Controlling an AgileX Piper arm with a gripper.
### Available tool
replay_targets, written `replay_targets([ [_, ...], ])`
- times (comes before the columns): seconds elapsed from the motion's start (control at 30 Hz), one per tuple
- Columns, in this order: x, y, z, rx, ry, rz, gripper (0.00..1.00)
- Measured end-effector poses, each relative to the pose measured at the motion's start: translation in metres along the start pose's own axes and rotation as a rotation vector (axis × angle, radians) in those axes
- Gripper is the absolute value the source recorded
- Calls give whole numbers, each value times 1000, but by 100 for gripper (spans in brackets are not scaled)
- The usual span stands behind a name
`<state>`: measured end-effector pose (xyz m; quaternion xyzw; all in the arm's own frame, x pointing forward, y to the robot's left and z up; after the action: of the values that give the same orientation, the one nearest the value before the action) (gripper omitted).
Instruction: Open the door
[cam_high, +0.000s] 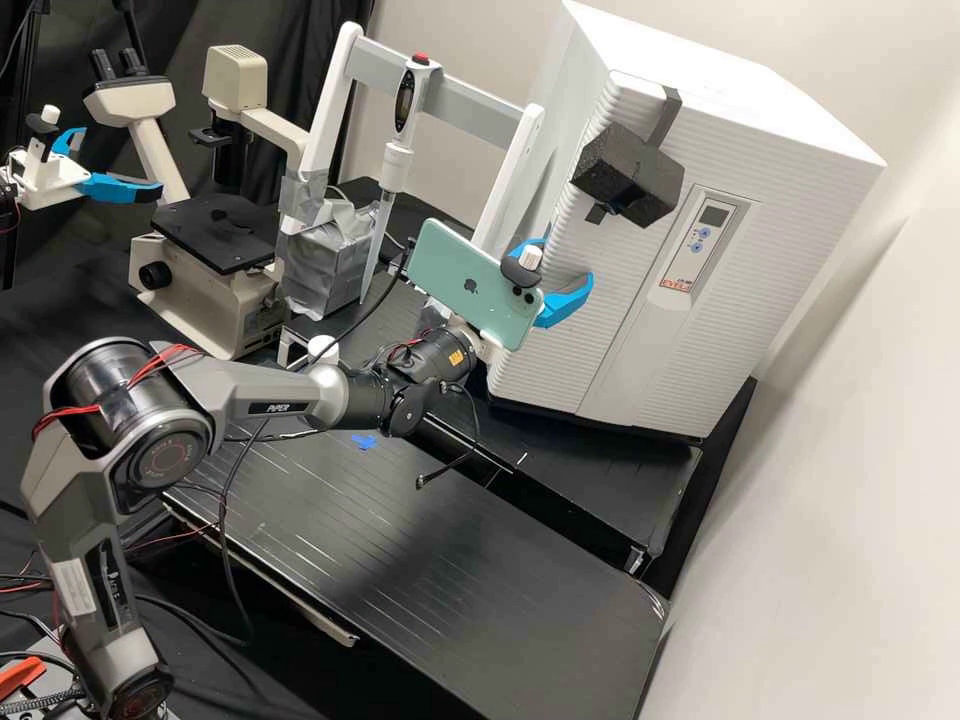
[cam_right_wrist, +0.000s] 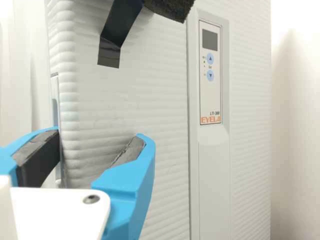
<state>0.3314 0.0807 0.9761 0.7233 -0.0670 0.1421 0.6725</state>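
Blue fingers (cam_high: 568, 300) of the white gripper (cam_high: 568, 260) stand spread apart, holding nothing between them, at an upright edge of the white cabinet's ribbed door (cam_high: 610, 335). Seen from the wrist, one finger lies over the door's front face and the other lies past its edge, next to a narrow recessed slot (cam_right_wrist: 56, 112); the edge lines up with the gap between the two. Whether either finger touches the door, I cannot tell. The door itself looks closed.

Above the fingers, a black foam block (cam_high: 628, 175) hangs on the door front, a strip of black tape (cam_right_wrist: 109, 55) reaching down from it. Across the door face from the fingers is the control panel (cam_right_wrist: 210, 70), with a small dark display and two round, pale blue buttons. Just behind the fingers, a green phone (cam_high: 470, 285) is mounted at the wrist, tilted.

Farther from them, across the bench, a pipette (cam_high: 396, 165) with a red top is held upright on a white frame (cam_high: 440, 90). Near its tip sits a block wrapped in silver tape (cam_high: 325, 255), with a microscope (cam_high: 205, 290) beyond. Lower than the fingers, a blue tape cross (cam_high: 365, 441) marks the black bench (cam_high: 450, 560).
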Motion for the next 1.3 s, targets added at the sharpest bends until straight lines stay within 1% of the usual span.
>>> replay_targets([
  [0.47,-5,-5,0,6,7,-10,0],
  [0.7,-7,-6,0,3,14,-8,0],
  [0.8,-10,-3,3,-4,7,-1,0],
  [0.93,-16,0,6,-20,19,-6,0],
  [1.0,-23,5,9,-14,28,0,0],
  [1.13,-37,13,13,-2,19,21,0],
  [1.3,-47,20,16,-7,24,40,0],
])
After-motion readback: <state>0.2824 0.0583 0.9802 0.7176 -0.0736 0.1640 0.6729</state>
